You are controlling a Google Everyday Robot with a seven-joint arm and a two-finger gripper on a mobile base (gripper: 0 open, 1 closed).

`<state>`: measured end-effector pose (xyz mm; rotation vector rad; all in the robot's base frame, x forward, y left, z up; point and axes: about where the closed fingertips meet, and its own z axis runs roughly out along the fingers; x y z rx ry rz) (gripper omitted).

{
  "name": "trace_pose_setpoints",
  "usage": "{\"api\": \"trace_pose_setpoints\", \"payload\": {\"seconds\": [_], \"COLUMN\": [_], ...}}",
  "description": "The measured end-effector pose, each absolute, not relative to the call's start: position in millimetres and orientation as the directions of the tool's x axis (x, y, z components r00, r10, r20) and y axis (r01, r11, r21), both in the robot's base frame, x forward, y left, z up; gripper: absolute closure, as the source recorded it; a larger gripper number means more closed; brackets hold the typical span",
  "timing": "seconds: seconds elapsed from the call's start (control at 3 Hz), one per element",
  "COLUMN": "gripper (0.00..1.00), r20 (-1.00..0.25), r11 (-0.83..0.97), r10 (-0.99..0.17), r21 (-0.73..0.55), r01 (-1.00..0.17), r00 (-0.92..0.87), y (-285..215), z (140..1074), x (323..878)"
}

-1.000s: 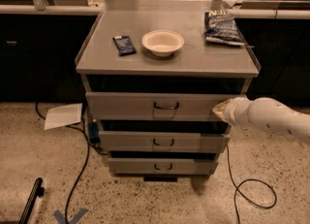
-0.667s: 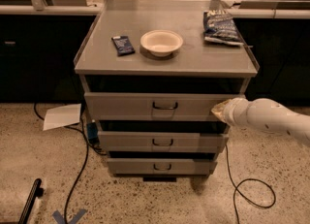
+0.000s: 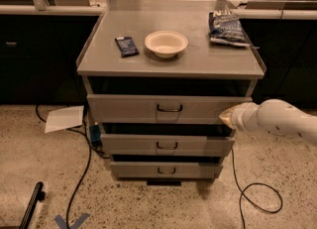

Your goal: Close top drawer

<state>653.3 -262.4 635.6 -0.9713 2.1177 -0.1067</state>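
The top drawer [image 3: 168, 108] is the widest of three grey metal drawers in a grey cabinet, with a small dark loop handle [image 3: 169, 108] centred on its front. It stands pulled out a little, with a dark gap above its front. My white arm comes in from the right, and my gripper [image 3: 228, 117] sits at the right end of the top drawer's front, at or touching it. Two narrower-looking grey drawers, the middle [image 3: 167, 144] and the bottom [image 3: 166, 170], lie below it.
On the cabinet top [image 3: 119, 63] sit a white bowl [image 3: 166, 42], a small dark packet [image 3: 127, 45] and a blue chip bag [image 3: 227, 28]. A white paper [image 3: 65, 118] and black cables [image 3: 79, 173] lie on the speckled floor. Dark counters flank the cabinet.
The arm and gripper stay at the right end of the top drawer's front. The drawer shows no clear movement.
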Motion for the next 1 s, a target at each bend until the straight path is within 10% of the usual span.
{"api": "trace_pose_setpoints", "payload": {"seconds": [0.33,1.0], "gripper": [1.0,0.58], "r20": [-0.63,-0.624], "r11": [0.759,0.756], "r10": [-0.616,-0.619], "r21": [-0.316,-0.309], "r01": [-0.569,-0.577], "r00": [-0.472,-0.477], "y": [-270.3,-267.5], "z": [639.4,633.8], "x": [623.0,618.3]}}
